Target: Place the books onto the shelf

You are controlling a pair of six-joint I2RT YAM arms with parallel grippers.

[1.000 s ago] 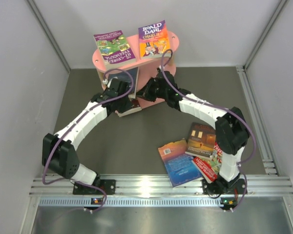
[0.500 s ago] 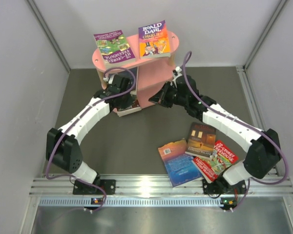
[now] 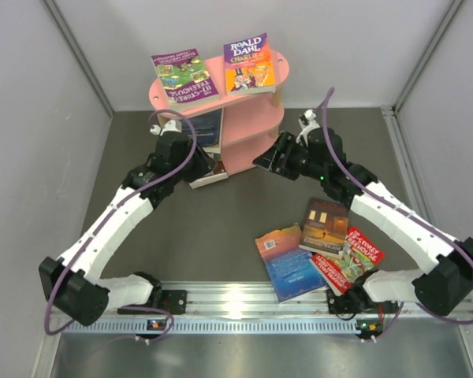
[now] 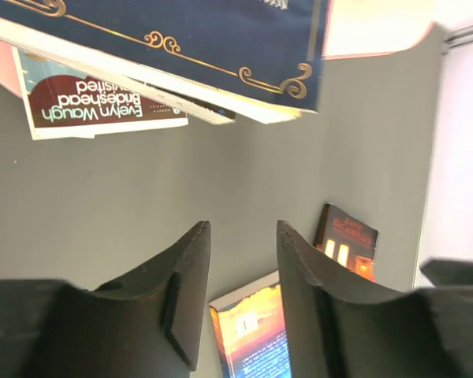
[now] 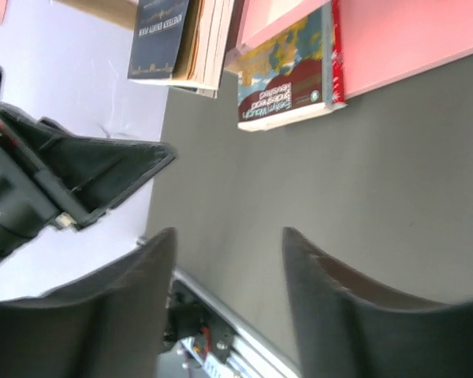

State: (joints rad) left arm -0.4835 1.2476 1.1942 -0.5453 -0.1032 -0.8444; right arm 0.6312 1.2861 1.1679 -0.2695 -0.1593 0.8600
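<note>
Just ahead of the left gripper (image 4: 240, 228), its fingers apart and empty, a dark blue book (image 4: 181, 39) juts from the pink shelf (image 3: 256, 118), while the right gripper (image 5: 229, 232), likewise parted and empty, hangs beside that shelf, several loose books (image 3: 288, 264) lying in front of it.

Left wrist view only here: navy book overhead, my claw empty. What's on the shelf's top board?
Observer: Two books lie flat on top of the shelf: a purple book and the Roald Dahl book.
Operator: What lies off the shelf?
Observer: Besides the blue book and dark book you can see, a red book overlaps them on the table.
Operator: And my other side?
Observer: The right claw is open with nothing between its fingers, close to the shelf's right side.
</note>
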